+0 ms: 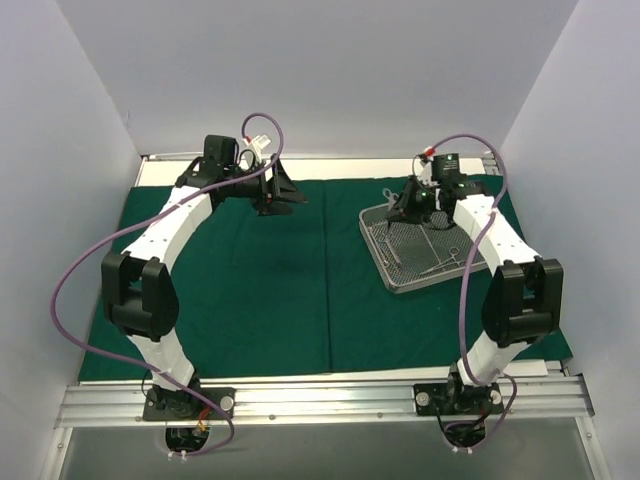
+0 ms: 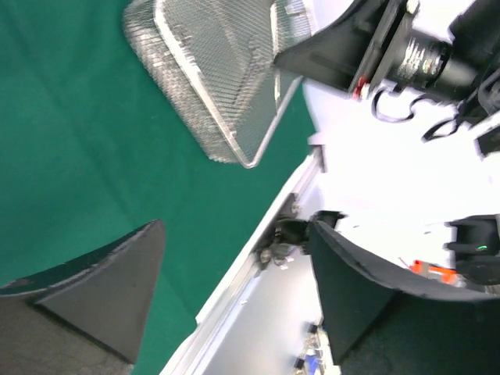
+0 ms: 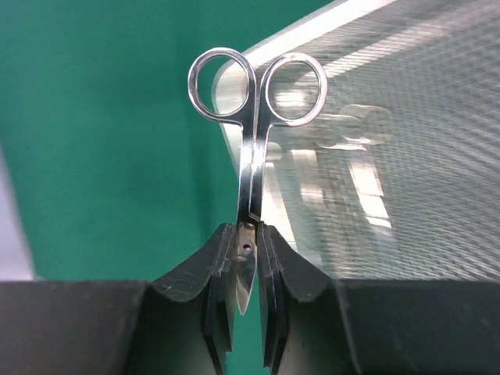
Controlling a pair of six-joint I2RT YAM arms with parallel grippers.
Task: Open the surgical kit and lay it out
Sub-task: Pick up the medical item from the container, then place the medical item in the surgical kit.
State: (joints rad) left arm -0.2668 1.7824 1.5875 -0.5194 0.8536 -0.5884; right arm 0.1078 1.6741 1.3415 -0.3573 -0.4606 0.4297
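Scissors (image 3: 248,176) in R gripper (image 3: 247,258) — over mesh tray (image 1: 410,262) edge, drape (image 1: 250,290) below

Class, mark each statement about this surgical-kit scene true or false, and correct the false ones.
1. The right gripper is shut on the scissors. True.
2. The left gripper is shut on the green drape. False: it is open and holds nothing.
3. The wire-mesh tray sits on the left arm's side of the drape. False: it sits on the right arm's side.
4. The scissors are gripped by their finger rings. False: the fingers pinch near the pivot, and the rings are free.
5. Other instruments lie in the tray. True.
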